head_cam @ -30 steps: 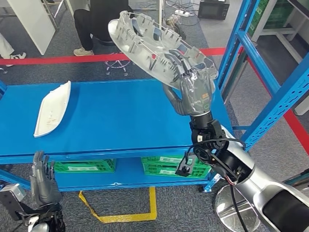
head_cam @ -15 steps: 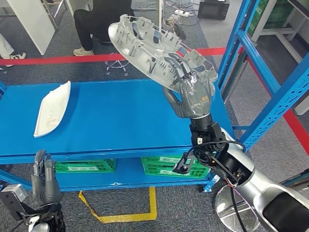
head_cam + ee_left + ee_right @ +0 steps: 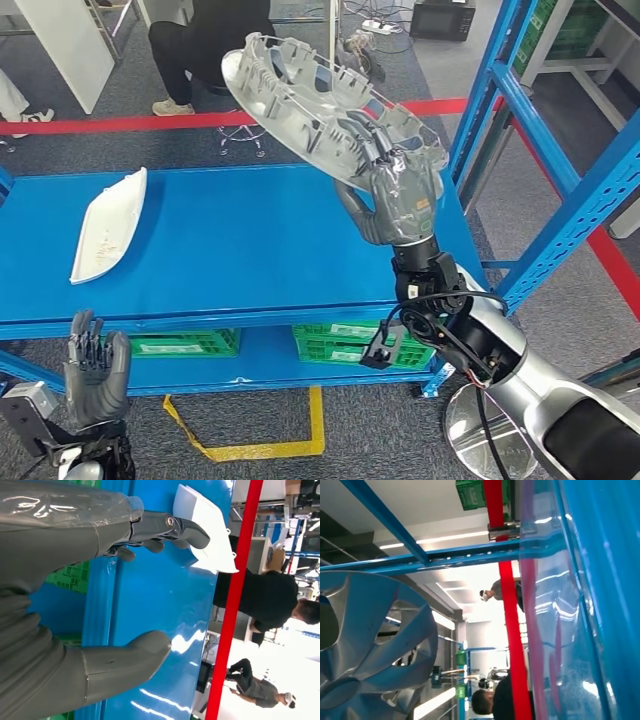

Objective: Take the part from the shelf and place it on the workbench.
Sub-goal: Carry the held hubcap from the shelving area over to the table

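A large round grey wheel-cover part (image 3: pixel 317 95) hangs tilted above the right end of the blue workbench (image 3: pixel 226 250), its ribbed underside up. My right hand (image 3: pixel 396 195) grips its near rim from below. The right wrist view shows the part's spoked face (image 3: pixel 376 635) close up. My left hand (image 3: pixel 94 375) is low at the front left, below the bench edge, fingers spread and empty. In the left wrist view, the left hand's thumb (image 3: pixel 124 660) and fingers (image 3: pixel 170 527) are apart with nothing between them.
A white curved panel (image 3: pixel 109 225) lies on the bench's left part. Blue shelf uprights (image 3: pixel 528 130) stand to the right. Green crates (image 3: pixel 355 345) sit on the lower shelf. A person in black (image 3: pixel 204 45) sits on a stool behind the bench, beyond a red barrier tape (image 3: pixel 113 124).
The right hand has tipped the part slightly and drawn it a little left. The left hand has turned and spread its fingers wider.
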`<control>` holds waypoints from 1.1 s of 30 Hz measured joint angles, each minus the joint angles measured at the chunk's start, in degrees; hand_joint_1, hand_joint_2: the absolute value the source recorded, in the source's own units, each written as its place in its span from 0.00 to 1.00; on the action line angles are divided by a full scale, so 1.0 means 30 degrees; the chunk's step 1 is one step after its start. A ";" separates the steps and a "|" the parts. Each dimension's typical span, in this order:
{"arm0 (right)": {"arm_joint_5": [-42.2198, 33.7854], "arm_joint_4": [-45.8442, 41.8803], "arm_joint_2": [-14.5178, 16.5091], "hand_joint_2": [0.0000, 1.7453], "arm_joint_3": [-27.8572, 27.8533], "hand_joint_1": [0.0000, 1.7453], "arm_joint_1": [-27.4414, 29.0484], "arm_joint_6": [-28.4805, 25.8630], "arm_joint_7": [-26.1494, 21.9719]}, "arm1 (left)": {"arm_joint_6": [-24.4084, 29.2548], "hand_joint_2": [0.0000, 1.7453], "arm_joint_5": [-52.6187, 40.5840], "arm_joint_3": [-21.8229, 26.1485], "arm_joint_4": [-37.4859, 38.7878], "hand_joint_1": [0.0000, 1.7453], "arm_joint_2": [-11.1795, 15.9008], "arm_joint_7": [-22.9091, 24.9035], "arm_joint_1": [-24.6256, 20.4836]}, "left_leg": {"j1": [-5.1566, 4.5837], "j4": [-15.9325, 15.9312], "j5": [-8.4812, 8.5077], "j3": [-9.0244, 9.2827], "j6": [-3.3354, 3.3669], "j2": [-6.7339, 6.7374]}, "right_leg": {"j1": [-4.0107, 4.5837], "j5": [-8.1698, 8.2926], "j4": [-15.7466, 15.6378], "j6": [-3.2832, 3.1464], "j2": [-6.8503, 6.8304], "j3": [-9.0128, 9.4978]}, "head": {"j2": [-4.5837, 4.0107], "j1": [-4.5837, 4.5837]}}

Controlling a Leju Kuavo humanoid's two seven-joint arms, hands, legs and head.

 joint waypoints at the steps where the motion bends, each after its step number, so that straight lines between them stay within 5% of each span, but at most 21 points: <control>1: -0.0002 -0.0029 0.0000 1.00 -0.0002 1.00 0.0023 0.0027 0.0000 | -0.0035 1.00 -0.0007 0.0000 0.0000 0.00 -0.0002 0.0004 -0.0002 | 0.0000 0.0000 0.0000 0.0000 0.0000 0.0000 | 0.0000 0.0000 0.0000 0.0000 0.0001 -0.0002 | 0.0000 0.0000; 21: -0.0515 -0.0146 0.0047 1.00 -0.0015 1.00 0.0300 -0.0160 -0.0745 | 0.0144 1.00 -0.0450 -0.0029 0.0051 0.00 -0.0284 0.0199 -0.0211 | 0.0000 -0.0001 0.0000 -0.0024 0.0000 -0.0006 | 0.0000 0.0000 0.0000 0.0000 -0.0003 -0.0016 | 0.0000 0.0000; 33: -0.4104 0.0302 0.0277 1.00 0.0342 1.00 0.1789 -0.0780 -0.1750 | 0.0508 1.00 -0.0419 -0.0049 0.0051 0.00 -0.0281 0.0488 -0.0183 | 0.0000 -0.0002 -0.0001 -0.0029 0.0000 -0.0021 | 0.0000 -0.0008 0.0000 0.0003 -0.0018 -0.0020 | 0.0000 0.0000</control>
